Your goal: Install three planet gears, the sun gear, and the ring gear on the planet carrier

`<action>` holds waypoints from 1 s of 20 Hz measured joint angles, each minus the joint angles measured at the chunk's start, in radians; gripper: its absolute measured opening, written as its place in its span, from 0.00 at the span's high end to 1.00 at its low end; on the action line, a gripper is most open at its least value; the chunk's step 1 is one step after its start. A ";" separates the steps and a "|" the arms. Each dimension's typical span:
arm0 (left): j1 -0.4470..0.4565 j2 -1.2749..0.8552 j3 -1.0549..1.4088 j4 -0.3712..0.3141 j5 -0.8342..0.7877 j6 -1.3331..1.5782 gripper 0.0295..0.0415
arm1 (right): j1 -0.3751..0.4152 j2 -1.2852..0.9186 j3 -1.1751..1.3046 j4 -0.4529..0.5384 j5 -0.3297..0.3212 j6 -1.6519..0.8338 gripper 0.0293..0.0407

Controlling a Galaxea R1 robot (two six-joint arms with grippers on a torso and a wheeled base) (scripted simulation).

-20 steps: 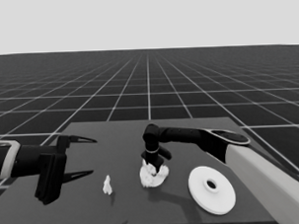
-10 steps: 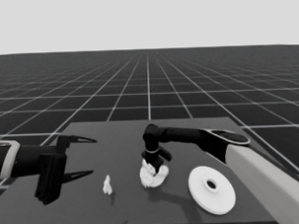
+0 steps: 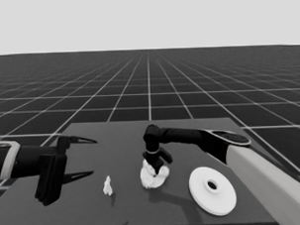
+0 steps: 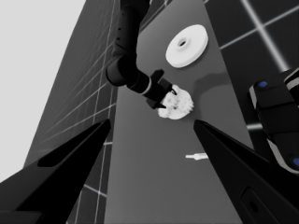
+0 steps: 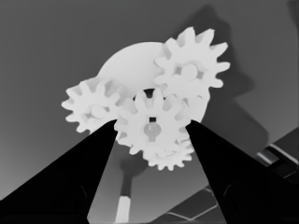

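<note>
The smaller round part [image 3: 148, 181] [image 5: 124, 63] lies at mid-table with several small toothed gears on it. Three gears [image 5: 189, 70] [image 5: 92, 109] [image 5: 166, 157] ring a centre gear [image 5: 150, 127]. My right gripper [image 3: 156, 167] [image 5: 152, 123] points down over this stack, its two fingers pressed against the centre gear's sides. The larger round part [image 3: 212, 189] [image 4: 187, 45] lies flat to the right, nearer the front edge. At the table's left end my left gripper [image 3: 84, 158] [image 4: 152, 122] waits open, holding nothing.
A thin white piece [image 3: 108, 186] [image 4: 196, 156] stands between the left gripper and the gear stack. The right arm's pale forearm [image 3: 271, 182] fills the lower right corner. Dark machinery with blue lights [image 4: 275, 112] shows past the table's edge.
</note>
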 joint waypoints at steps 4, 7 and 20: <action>0.000 0.000 0.000 0.000 0.000 0.000 0.25 | 0.000 0.000 0.000 0.000 0.000 0.042 0.86; 0.000 0.000 0.000 0.000 0.000 0.000 0.25 | 0.000 0.000 0.000 0.000 0.000 0.073 0.86; 0.000 0.000 0.000 0.000 0.000 0.000 0.25 | 0.103 -0.027 0.104 0.119 -0.057 -0.248 0.12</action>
